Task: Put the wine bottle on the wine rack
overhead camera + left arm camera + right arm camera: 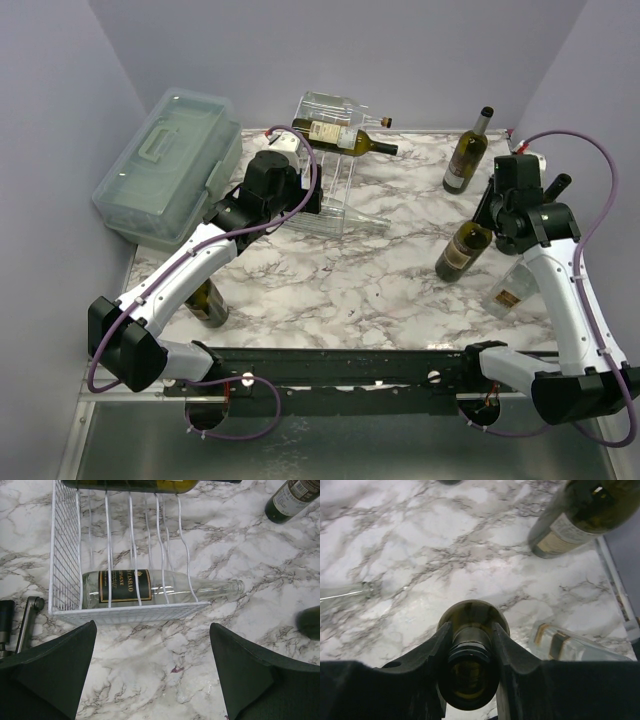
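Right wrist only: claw (471,635) around wine bottle (472,611)

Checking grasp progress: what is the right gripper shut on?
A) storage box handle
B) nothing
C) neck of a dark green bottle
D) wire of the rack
C: the right gripper clamps both sides of the dark green bottle at its neck.

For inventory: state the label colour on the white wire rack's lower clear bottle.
Black label, gold print; left wrist view.
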`<act>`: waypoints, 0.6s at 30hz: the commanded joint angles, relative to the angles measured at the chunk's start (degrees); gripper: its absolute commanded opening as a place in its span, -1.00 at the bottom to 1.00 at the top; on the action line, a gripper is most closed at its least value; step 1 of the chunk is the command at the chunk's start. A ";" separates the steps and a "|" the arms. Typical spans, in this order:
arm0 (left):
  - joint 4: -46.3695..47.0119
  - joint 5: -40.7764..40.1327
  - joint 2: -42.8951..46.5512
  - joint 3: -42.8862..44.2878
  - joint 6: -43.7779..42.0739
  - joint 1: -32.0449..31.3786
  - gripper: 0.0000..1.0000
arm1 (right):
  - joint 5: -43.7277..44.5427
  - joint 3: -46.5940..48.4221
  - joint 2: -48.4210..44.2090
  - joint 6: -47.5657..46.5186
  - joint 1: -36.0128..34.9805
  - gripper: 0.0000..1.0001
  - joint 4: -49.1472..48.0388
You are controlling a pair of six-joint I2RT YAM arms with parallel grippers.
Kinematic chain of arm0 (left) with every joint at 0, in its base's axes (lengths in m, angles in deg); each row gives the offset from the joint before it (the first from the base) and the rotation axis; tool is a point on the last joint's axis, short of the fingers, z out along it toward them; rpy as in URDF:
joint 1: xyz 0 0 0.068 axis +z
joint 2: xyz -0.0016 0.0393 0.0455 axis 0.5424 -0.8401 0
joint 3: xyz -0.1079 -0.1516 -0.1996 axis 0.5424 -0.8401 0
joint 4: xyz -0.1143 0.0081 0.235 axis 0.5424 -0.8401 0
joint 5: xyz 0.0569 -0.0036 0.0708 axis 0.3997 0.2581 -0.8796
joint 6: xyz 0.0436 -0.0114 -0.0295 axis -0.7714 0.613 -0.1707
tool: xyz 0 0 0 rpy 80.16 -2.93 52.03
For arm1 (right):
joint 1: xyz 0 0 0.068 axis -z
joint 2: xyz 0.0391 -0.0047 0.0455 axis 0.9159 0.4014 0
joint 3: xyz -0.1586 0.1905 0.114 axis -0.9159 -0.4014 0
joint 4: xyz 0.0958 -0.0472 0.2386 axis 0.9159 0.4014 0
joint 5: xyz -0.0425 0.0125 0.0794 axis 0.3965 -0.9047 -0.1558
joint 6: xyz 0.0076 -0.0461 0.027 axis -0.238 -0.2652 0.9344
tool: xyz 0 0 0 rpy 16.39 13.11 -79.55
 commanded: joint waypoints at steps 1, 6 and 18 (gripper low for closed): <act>-0.27 -0.59 0.66 0.03 -0.22 -0.37 0.93 | -9.48 4.88 -0.66 -0.53 0.24 -0.99 -2.46; -0.27 -0.73 1.01 -0.10 -0.30 -0.37 0.93 | -15.22 7.16 0.42 1.58 0.24 -0.99 -2.43; -0.29 -3.57 2.73 -0.38 -0.85 -0.37 0.93 | -37.86 6.44 1.74 12.61 0.24 -0.99 -10.82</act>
